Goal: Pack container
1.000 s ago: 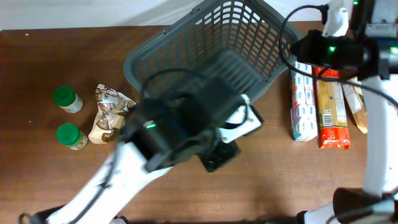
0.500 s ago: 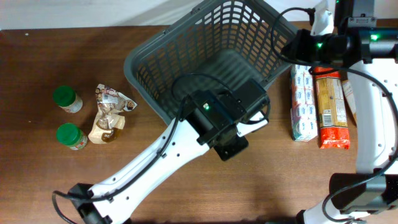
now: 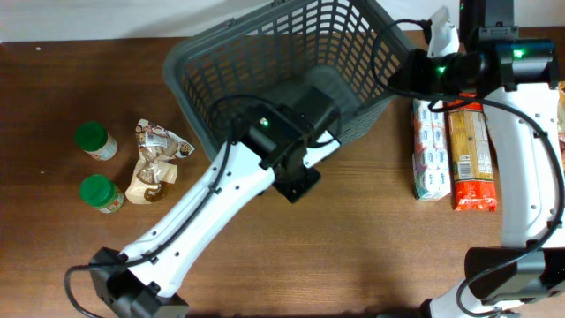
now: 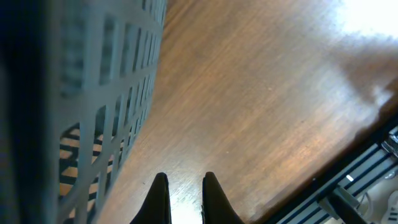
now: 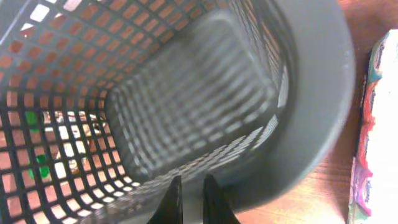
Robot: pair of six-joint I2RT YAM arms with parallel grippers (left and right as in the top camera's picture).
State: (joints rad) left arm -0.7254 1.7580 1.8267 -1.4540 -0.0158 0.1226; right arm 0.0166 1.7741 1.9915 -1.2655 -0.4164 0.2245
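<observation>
Grey container (image 4: 106, 93) beside left fingers (image 4: 160, 200), its inside facing right fingers (image 5: 175, 200)

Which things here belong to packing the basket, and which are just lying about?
Likely for the job:
grey basket
far green-lidded jar
near green-lidded jar
brown pouch
blue-white packet
orange packet

Just there:
wooden table, support only

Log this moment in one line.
basket empty | left hand shut, beside basket, holding nothing | right hand shut, at basket rim | jars, pouch, packs on table
</observation>
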